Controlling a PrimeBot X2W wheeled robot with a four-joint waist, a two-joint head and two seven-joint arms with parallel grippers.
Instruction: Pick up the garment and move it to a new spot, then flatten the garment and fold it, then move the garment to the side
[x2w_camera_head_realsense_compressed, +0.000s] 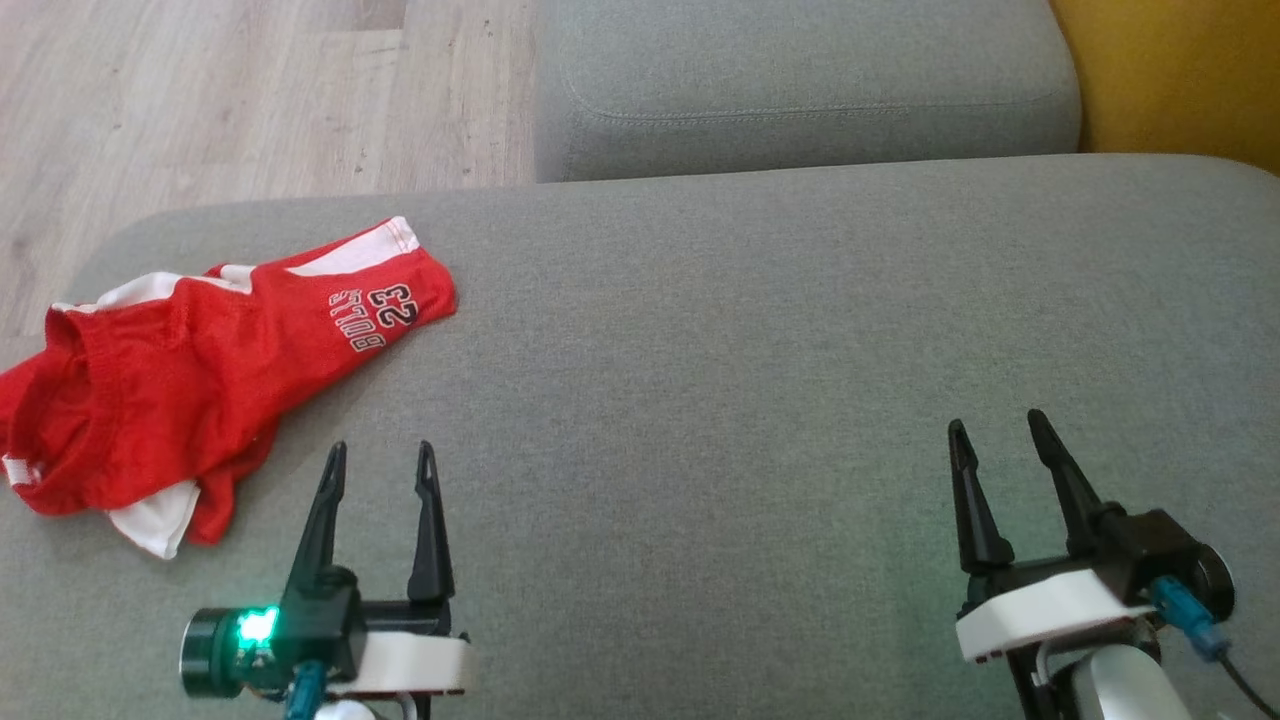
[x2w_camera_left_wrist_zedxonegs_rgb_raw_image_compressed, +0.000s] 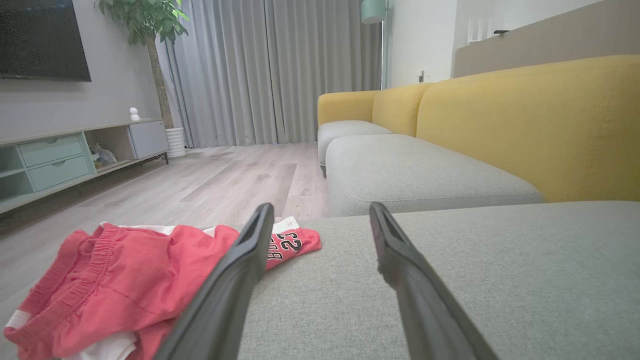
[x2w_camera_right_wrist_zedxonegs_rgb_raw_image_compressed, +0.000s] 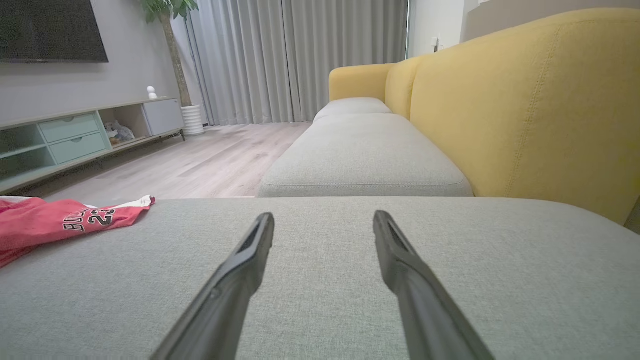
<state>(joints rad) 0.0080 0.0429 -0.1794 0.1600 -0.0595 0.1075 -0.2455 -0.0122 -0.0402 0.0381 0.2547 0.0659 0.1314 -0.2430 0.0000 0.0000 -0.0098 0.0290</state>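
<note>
Where the shorts (x2w_camera_head_realsense_compressed: 200, 380) lie crumpled at the left edge of the cushion (x2w_camera_head_realsense_compressed: 750, 350), long axis near-left to far-right, left gripper (x2w_camera_head_realsense_compressed: 383, 455) sits just beside, fingers apart, empty; shorts ahead-left of them. Right gripper (x2w_camera_head_realsense_compressed: 997, 422) well apart, fingers also spread.

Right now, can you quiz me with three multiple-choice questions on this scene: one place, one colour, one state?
1. The shorts lie nearest: A) left claw B) right claw C) sofa back.
2. The sofa back's colour: A) grey B) yellow C) red.
3. The two claws are: A) both open, empty B) both shut C) left holding shorts.
Answers: 1 A, the shorts lie just beside it; 2 B, yellow rises behind the grey cushion; 3 A, jaws stand apart, nothing between.
</note>
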